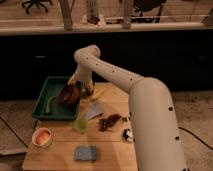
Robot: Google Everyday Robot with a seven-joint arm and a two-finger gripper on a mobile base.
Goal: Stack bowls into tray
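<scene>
One long white arm (125, 82) is seen reaching across the wooden table (107, 152) to its far left corner, where one green tray (45, 111) sits with raised sides. The gripper (80, 89) is held over the tray's right edge, right at two bowls (69, 94) that appear nested there, tilted, a dark maroon one against an orange-red one; the fingers are parted, not closed on a rim. The stack is judged to be inside the tray already, not held by the gripper: it would be done well if the bowls sat level on the tray floor, clear of the side wall, since a tilted stack could tip over the rim. One yellowish-green item (49, 105) lies on the tray floor, unidentified. Elsewhere, counted: one grey-blue sponge (85, 152) near the front edge, one pale peach bowl (42, 137) at the front left corner, one dark reddish snack packet (109, 121) mid-table, one grey wrapper (93, 111), one small green cup (80, 125), one yellow item (98, 93) near the far edge.
</scene>
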